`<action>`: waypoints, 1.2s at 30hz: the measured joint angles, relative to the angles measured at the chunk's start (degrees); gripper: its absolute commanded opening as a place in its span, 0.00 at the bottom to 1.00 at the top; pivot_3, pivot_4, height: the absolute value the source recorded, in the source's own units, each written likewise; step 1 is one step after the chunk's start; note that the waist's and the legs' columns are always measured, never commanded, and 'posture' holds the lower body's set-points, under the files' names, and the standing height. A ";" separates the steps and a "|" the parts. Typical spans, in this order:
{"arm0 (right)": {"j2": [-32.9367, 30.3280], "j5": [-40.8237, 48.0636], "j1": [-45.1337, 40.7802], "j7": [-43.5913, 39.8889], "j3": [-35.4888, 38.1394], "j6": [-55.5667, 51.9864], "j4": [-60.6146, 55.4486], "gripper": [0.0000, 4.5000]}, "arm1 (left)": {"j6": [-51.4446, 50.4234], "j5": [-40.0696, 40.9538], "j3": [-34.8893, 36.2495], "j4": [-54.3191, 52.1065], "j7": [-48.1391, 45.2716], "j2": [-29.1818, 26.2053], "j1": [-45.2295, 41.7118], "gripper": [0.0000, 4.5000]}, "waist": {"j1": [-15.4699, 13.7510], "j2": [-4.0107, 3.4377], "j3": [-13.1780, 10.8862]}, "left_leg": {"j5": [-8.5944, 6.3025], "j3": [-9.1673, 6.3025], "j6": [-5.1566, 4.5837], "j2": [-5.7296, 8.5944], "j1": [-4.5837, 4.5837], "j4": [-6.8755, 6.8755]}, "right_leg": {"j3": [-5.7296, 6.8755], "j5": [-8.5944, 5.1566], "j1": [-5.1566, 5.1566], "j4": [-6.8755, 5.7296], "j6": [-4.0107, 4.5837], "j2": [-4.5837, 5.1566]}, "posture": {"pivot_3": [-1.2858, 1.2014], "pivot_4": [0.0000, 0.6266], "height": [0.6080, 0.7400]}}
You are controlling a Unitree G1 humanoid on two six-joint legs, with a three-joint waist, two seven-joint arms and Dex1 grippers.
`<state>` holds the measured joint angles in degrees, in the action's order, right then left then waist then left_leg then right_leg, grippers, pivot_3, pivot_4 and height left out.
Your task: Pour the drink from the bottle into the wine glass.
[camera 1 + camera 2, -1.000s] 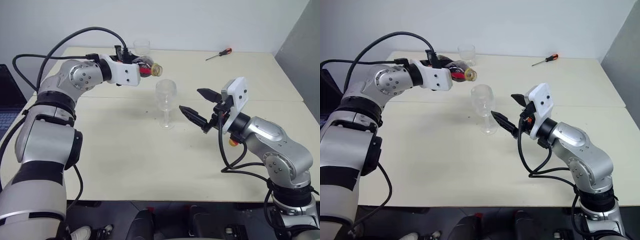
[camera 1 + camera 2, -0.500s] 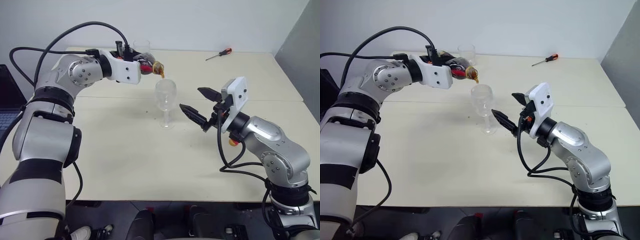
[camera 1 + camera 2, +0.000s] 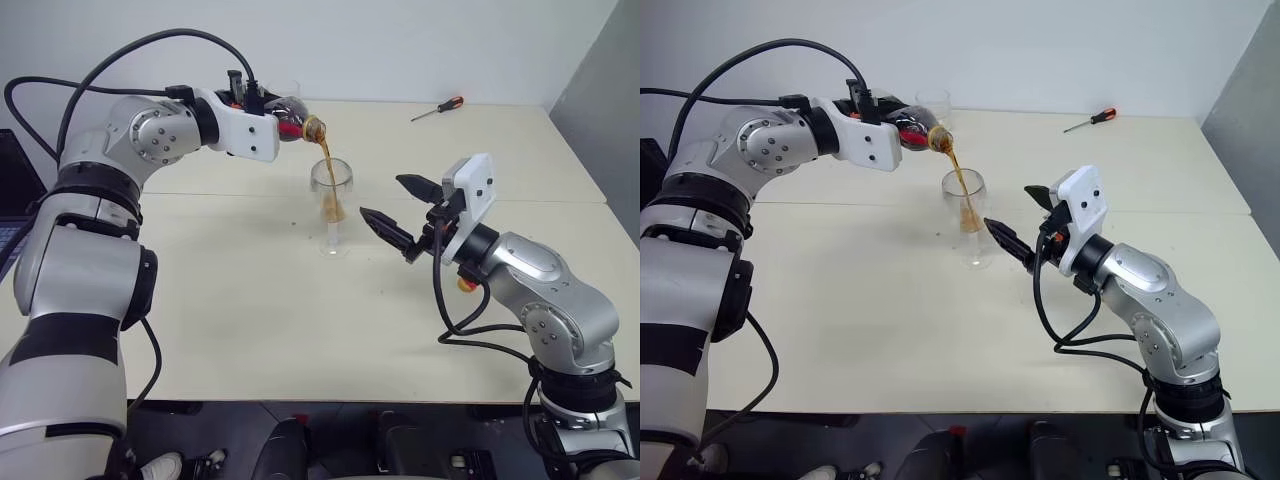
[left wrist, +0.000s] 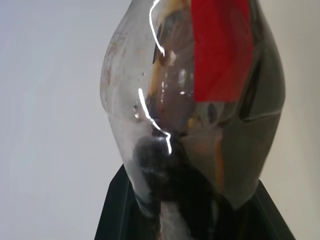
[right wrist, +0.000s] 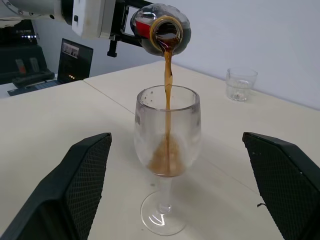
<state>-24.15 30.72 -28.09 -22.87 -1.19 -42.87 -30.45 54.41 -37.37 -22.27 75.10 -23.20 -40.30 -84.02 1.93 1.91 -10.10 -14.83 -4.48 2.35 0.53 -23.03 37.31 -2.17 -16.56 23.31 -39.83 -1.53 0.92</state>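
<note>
1. The left gripper [image 3: 268,104] is closed on the small squat clear plastic bottle with a red label [image 3: 291,112]. It holds the bottle almost level, the open mouth tipped down above the glass.
2. The dark brown-red drink [image 5: 168,80] runs in a thin stream from the mouth of the bottle into the clear stemmed wine glass with a rounded bowl [image 5: 167,150].
3. A little of the drink is lying at the bottom of the bowl; the rest of the bowl holds none.
4. The wine glass stands upright on the pale cream table [image 3: 250,310], near the middle, between the two arms.
5. The right gripper [image 3: 400,213] has its two black fingers [image 5: 82,182] spread wide and holds nothing. It points at the glass from just beside it and does not touch it.
6. A short clear tumbler [image 5: 240,84] stands at the far edge of the table, behind the bottle.
7. A screwdriver with a red and black handle [image 3: 437,108] lies at the far right part of the table, well apart from the glass.
</note>
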 measured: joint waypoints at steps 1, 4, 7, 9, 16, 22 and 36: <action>0.06 -0.07 0.00 -0.10 0.00 0.01 0.17 1.00 | -0.01 -0.04 0.00 0.01 0.00 0.00 0.00 0.22 | 0.01 0.00 0.00 | 0.00 0.00 0.00 0.00 0.00 0.01 | 0.00 0.00 0.00 -0.01 0.00 0.00 | 0.52 0.24 1.00; 0.20 -0.23 0.00 -0.42 0.00 0.02 0.38 1.00 | -0.10 -0.07 0.00 0.05 0.01 0.00 -0.09 0.22 | 0.02 0.00 0.00 | 0.00 0.00 0.00 0.00 0.00 0.04 | 0.00 0.00 0.00 -0.03 0.00 0.00 | 0.52 0.24 1.00; 0.24 -0.30 0.00 -0.72 0.00 0.02 0.38 1.00 | -0.19 -0.13 -0.01 0.12 0.03 0.00 -0.65 0.22 | 0.02 0.00 0.00 | 0.00 -0.01 0.00 0.00 -0.01 0.10 | 0.01 0.00 0.00 -0.05 0.00 0.00 | 0.52 0.24 1.00; 0.29 -0.31 0.00 -0.75 0.00 0.02 0.38 1.00 | -0.24 -0.16 -0.01 0.12 0.10 0.00 -1.12 0.22 | 0.02 0.00 0.00 | -0.01 -0.01 0.00 0.00 -0.03 0.18 | 0.01 0.00 0.00 -0.08 0.00 0.00 | 0.52 0.24 1.00; 0.33 -0.30 0.00 -0.81 0.00 0.01 0.38 1.00 | -0.33 -1.01 -0.05 0.20 0.26 -0.01 -1.31 0.22 | 0.02 0.00 0.00 | -0.01 -0.02 -0.01 0.00 -0.07 0.32 | 0.02 0.00 0.00 -0.13 -0.01 -0.01 | 0.52 0.24 1.00; 0.33 -0.30 0.00 -0.82 0.00 0.01 0.37 1.00 | -0.43 -1.33 -0.05 0.25 0.82 -0.06 -1.42 0.22 | 0.02 0.00 0.00 | -0.01 -0.06 -0.01 0.00 -0.15 0.46 | 0.06 0.00 0.00 -0.14 -0.01 -0.01 | 0.52 0.24 1.00; 0.40 -0.25 0.01 -0.81 -0.07 -0.10 0.37 1.00 | -0.45 -2.29 -1.04 0.74 2.50 -0.19 -2.21 0.22 | 0.02 0.00 0.00 | -0.02 -0.07 -0.01 0.00 -0.17 0.49 | 0.08 0.00 0.00 -0.14 -0.01 -0.01 | 0.52 0.24 1.00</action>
<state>-23.74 30.47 -28.08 -23.68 -1.26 -42.96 -30.09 53.96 -39.66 -23.31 75.84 -20.70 -40.49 -86.23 1.95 1.91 -10.10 -14.85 -4.55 2.33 0.54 -23.20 37.80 -2.09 -16.57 23.31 -39.97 -1.53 0.91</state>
